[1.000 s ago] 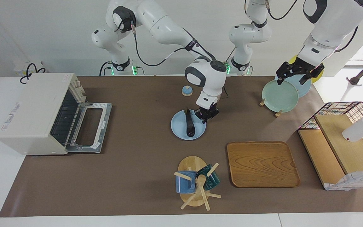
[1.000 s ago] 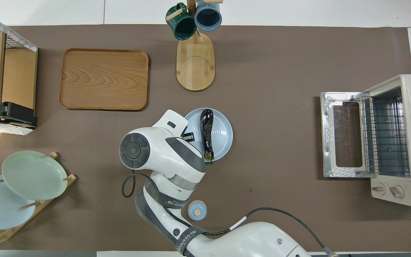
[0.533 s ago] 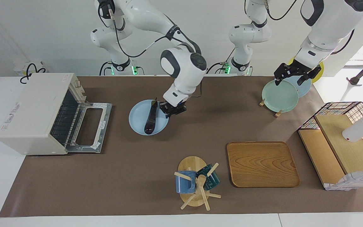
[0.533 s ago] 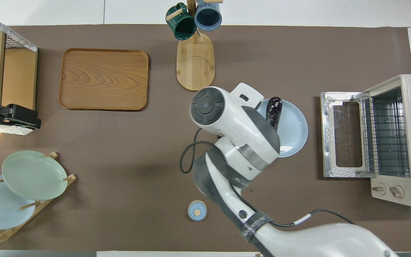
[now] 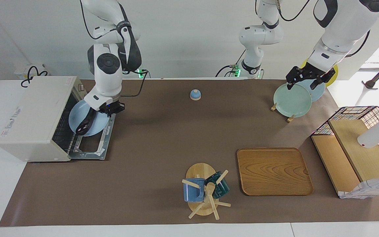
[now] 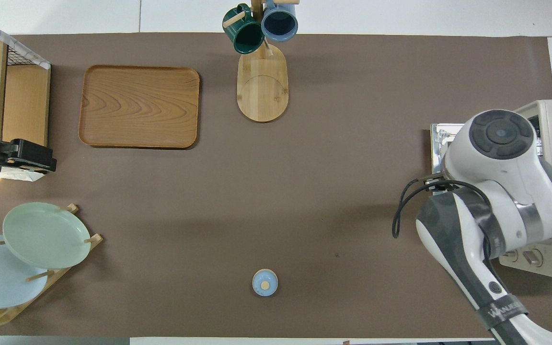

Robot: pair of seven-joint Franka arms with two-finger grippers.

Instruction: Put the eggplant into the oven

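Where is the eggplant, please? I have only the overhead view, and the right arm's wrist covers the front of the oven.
Observer: The eggplant lies on a light blue plate, held over the open door of the oven.
Operator: Is the right gripper holding that plate?
Observer: Yes, the right gripper is shut on the plate's rim, on the side away from the oven.
Operator: And what is the left gripper over?
Observer: The left gripper waits open over the green plate on the rack.
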